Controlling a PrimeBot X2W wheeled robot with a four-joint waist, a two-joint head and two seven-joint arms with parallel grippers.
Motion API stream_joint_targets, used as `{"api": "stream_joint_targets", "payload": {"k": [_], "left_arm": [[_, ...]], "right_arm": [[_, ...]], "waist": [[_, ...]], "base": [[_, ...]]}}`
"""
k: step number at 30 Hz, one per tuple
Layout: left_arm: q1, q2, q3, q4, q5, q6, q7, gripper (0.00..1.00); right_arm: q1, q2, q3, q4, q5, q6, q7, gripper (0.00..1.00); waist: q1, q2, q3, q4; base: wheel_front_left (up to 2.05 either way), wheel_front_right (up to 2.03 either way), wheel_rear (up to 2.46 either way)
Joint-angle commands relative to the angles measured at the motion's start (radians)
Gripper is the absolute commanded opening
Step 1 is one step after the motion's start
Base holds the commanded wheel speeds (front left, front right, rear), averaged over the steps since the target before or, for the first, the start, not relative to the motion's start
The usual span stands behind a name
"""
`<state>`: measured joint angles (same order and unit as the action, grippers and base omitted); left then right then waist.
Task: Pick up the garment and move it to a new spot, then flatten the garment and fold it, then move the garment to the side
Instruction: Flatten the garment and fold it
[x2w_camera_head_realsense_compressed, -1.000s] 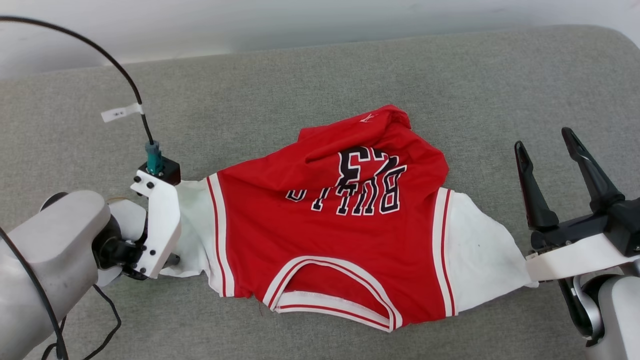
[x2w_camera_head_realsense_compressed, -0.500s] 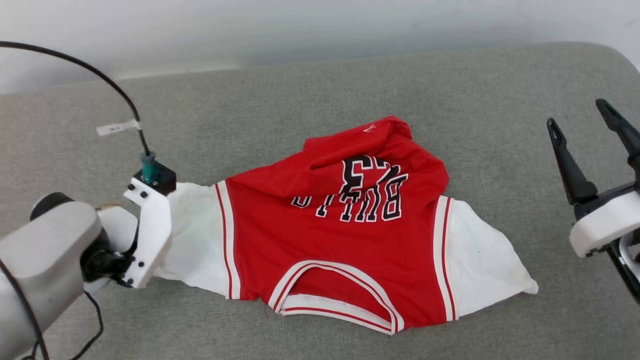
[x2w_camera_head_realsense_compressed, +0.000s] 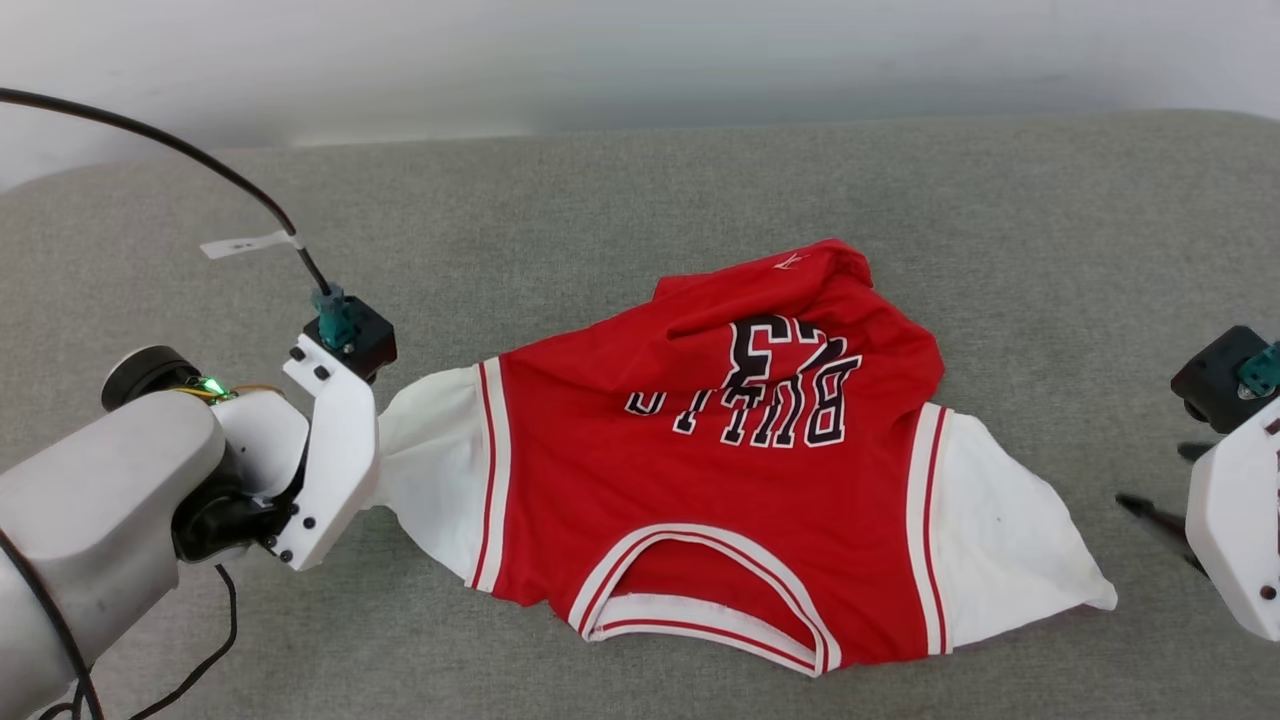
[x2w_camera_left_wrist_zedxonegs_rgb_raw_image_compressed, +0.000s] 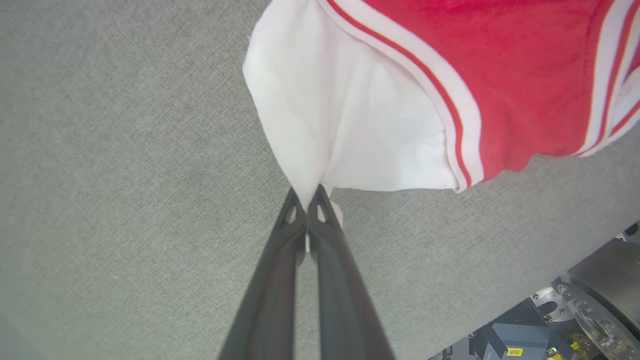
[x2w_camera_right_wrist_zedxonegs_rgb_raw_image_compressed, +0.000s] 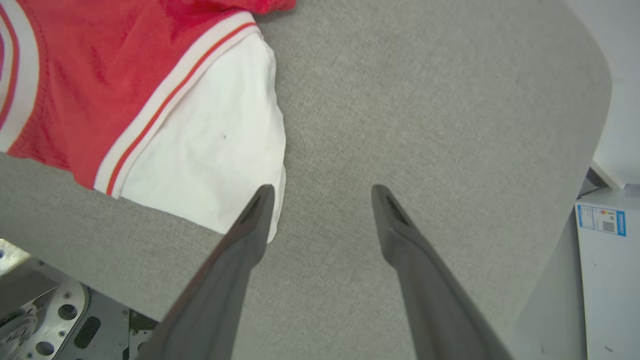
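Head view: crumpled red garment

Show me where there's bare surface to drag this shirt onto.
Widest bare patch: the grey surface between the garment and the wall. Also free past the right sleeve, where the right gripper hangs open. Crowded left: the left gripper pinches the other sleeve; little room near the collar.

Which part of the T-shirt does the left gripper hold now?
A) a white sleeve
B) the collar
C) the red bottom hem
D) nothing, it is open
A: the left gripper is shut on the tip of the white sleeve of the garment.
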<state>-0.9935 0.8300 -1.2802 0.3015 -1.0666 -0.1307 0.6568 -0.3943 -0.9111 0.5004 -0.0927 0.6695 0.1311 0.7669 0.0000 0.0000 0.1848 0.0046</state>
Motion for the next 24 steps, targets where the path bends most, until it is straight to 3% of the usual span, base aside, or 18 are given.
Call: {"api": "stream_joint_targets", "payload": {"k": [1, 7, 17, 18, 19, 20, 24], "left_arm": [[-0.015, -0.011, 0.001, -0.005, 0.011, 0.002, -0.008, 0.00], [-0.040, -0.018, 0.001, -0.019, 0.025, 0.002, -0.020, 0.00], [-0.067, -0.032, 0.001, -0.026, 0.042, 0.002, -0.050, 0.00], [-0.063, -0.033, 0.001, -0.025, 0.042, 0.002, -0.052, 0.00], [-0.063, -0.033, 0.001, -0.025, 0.042, 0.002, -0.052, 0.00], [-0.058, -0.034, 0.001, -0.024, 0.042, 0.002, -0.052, 0.00], [-0.037, -0.034, 0.001, -0.022, 0.035, 0.002, -0.066, 0.00]], "right_arm": [[-0.025, -0.015, 0.034, 0.024, 0.056, -0.001, 0.059, 1.00], [-0.093, 0.020, 0.142, 0.131, 0.142, -0.001, 0.170, 1.00], [-0.110, 0.179, 0.344, 0.352, 0.154, 0.000, 0.079, 1.00], [-0.115, 0.192, 0.362, 0.363, 0.156, 0.000, 0.059, 0.48], [-0.115, 0.192, 0.362, 0.363, 0.156, 0.000, 0.059, 0.48], [-0.124, 0.200, 0.376, 0.371, 0.157, 0.000, 0.035, 0.00], [-0.176, 0.178, 0.384, 0.384, 0.167, 0.000, -0.065, 0.00]], "waist": [[0.0000, 0.0000, 0.016, 0.011], [0.0000, 0.0000, 0.060, 0.033], [0.0000, 0.0000, 0.118, 0.053], [0.0000, 0.0000, 0.117, 0.052], [0.0000, 0.0000, 0.117, 0.052], [0.0000, 0.0000, 0.113, 0.051], [0.0000, 0.0000, 0.076, 0.045]], "base": [[0.00, 0.00, 0.00], [0.00, 0.00, 0.00], [0.00, 0.00, 0.00], [0.00, 0.00, 0.00], [0.00, 0.00, 0.00], [0.00, 0.00, 0.00], [0.00, 0.00, 0.00]]}}
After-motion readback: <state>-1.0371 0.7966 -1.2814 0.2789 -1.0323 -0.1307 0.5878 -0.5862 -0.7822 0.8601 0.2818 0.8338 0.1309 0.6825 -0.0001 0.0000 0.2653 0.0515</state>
